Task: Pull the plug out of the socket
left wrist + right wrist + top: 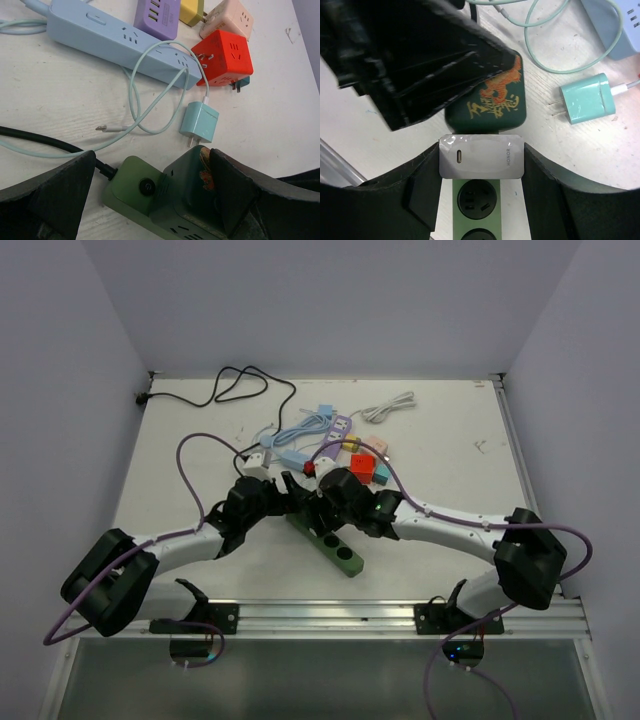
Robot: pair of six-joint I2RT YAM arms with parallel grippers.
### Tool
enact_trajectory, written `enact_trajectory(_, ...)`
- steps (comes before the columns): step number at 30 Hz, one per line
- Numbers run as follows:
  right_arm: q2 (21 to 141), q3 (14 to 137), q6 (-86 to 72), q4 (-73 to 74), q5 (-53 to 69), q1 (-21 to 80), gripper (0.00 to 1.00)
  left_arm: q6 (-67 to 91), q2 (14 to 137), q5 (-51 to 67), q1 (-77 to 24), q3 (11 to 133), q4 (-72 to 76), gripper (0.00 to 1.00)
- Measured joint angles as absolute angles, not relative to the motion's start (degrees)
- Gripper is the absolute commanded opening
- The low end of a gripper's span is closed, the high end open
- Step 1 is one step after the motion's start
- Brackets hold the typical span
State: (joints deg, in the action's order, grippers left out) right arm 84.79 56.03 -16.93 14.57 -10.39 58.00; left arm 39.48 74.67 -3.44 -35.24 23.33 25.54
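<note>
Three power strips: one green power strip (pixel 475 200), one light blue power strip (pixel 115 37), one purple power strip (pixel 160 15). Two cube sockets: one red cube (pixel 225 57), one peach cube (pixel 230 17). Two chargers: one mint charger (pixel 200 122), one white HONOR charger (pixel 481 156). One dark green cube adapter (pixel 490 107). Two loose leads: one black cable (pixel 235 380), one white cable (pixel 390 408).

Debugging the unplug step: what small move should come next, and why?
Probably close the left gripper on the green power strip to brace it: its jaws straddle the strip wide open, while the right gripper clamps the white charger plugged into it.
</note>
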Motion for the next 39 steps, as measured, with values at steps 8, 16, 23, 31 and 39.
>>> enact_trajectory(8,84.84,53.34,-20.8,10.2,4.8,48.12,0.43,39.51,74.67,-4.91,-35.09,23.33,25.8,0.98)
enact_trajectory(16,85.1,53.34,-19.55,10.28,2.28,50.3,0.43,39.46,74.67,-4.73,-35.11,23.33,25.54,0.98)
enact_trajectory(23,85.1,53.43,-17.47,11.35,-10.31,58.5,0.46,39.46,75.05,-3.22,-35.29,23.33,25.08,0.98)
enact_trajectory(31,85.03,52.29,-19.29,9.37,-4.25,54.46,0.48,39.46,74.94,-3.64,-35.27,23.24,25.06,0.98)
enact_trajectory(39,84.95,51.29,-20.14,8.19,2.79,50.39,0.52,39.48,74.87,-4.12,-35.27,23.22,25.08,0.98)
